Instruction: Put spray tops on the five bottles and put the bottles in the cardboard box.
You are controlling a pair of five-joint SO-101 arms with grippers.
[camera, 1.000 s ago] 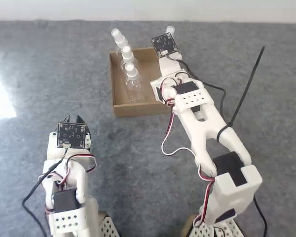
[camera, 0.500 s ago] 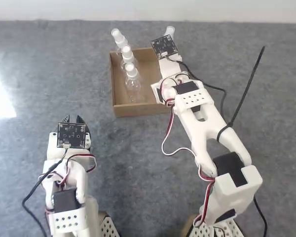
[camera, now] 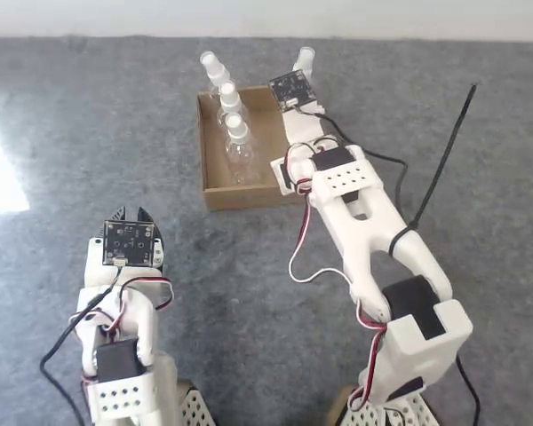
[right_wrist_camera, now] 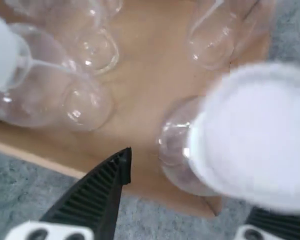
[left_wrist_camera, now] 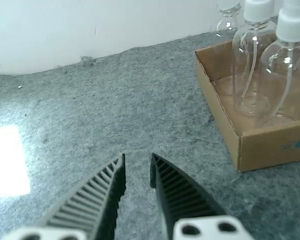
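Seeing my right gripper (right_wrist_camera: 192, 185) jaws, apart I think, around a light, slippery-looking bottle (right_wrist_camera: 176, 146); I'd hold its body. Left gripper (left_wrist_camera: 138, 165) barely apart.

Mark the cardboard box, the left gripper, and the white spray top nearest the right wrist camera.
cardboard box (camera: 249, 195), high view, near outer wall.
left gripper (left_wrist_camera: 138, 162), left wrist view, gap between its fingertips.
white spray top (right_wrist_camera: 255, 145), right wrist view, top face.
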